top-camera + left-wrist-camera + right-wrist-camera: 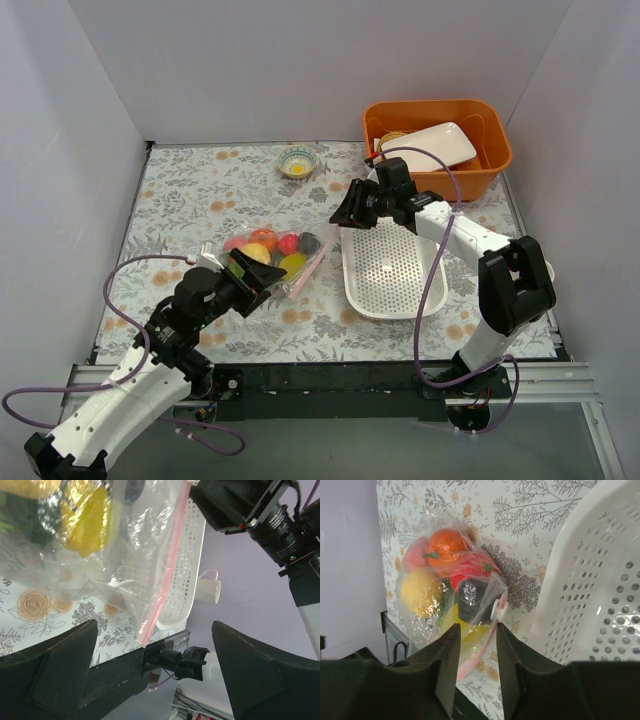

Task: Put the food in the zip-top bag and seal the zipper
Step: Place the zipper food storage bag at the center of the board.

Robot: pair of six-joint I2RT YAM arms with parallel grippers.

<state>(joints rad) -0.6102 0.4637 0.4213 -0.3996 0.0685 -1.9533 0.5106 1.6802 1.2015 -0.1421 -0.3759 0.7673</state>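
On the flower-patterned table (190, 180), the white perforated basket (390, 270) lies to the right of centre. Just beside its left rim lies the zip-top bag (270, 258), flat on the cloth between the two arms. The left gripper (155, 625) hovers at the near end of the bag with its jaws spread wide and nothing between its fingers that we would call held; the bag's corner only hangs in front of them. The right gripper (477, 627) comes in from the basket side, its jaws parted by a narrow gap, and we cannot say that it has pinched anything. The food (445, 550) is all inside the plastic as far as we can see: orange, pink, red, yellow and the dark avocado are bunched together, and we see no fruit outside the bag. We judge the filling step done. What is left is the seal. The zipper (167, 565) runs as a straight pink strip along the edge facing the basket, passing into the gap of the right jaws. Its small white slider (497, 611) sits just beyond those fingertips, at the far end of the strip. We cannot tell whether the track is pressed shut along its length, so we count the closing as not yet shown finished.
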